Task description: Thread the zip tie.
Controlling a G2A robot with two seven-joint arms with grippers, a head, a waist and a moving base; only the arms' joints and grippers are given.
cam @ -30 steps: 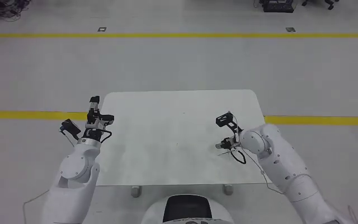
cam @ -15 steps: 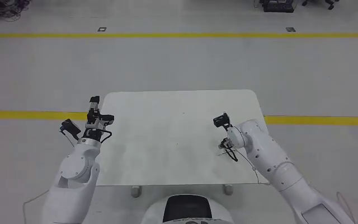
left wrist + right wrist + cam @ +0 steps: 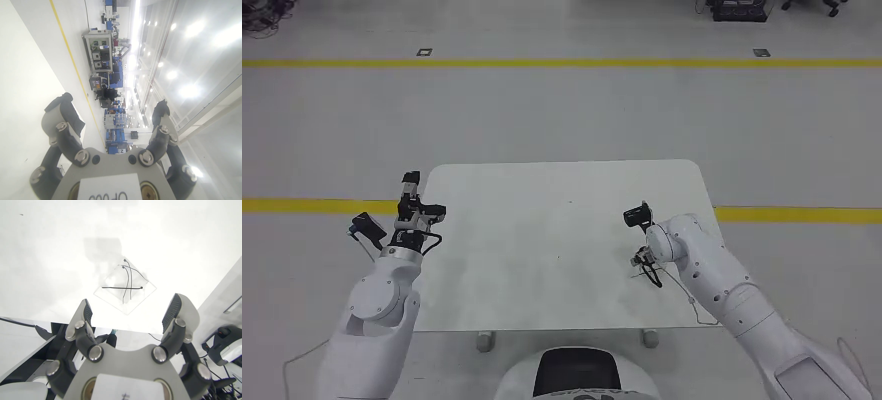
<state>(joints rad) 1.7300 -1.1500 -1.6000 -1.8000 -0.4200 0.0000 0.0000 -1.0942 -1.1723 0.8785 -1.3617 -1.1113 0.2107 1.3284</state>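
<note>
Four thin black zip ties (image 3: 127, 283) lie crossed on a clear square sheet (image 3: 146, 295) on the white table (image 3: 542, 250), close to the table's edge. My right gripper (image 3: 130, 310) hangs open above the table just short of the sheet, with nothing between its ribbed pads (image 3: 171, 310). The right arm (image 3: 692, 255) is over the table's right side. My left gripper (image 3: 111, 109) is open and empty, held at the table's left edge (image 3: 414, 205) and pointing away from the surface.
The tabletop is plain white, and a yellow floor line (image 3: 562, 63) runs behind it. In the right wrist view, dark cables and equipment (image 3: 219, 349) sit past the table's edge.
The right arm has turned and drawn its forearm inward over the table's right side. The left arm has stayed still.
</note>
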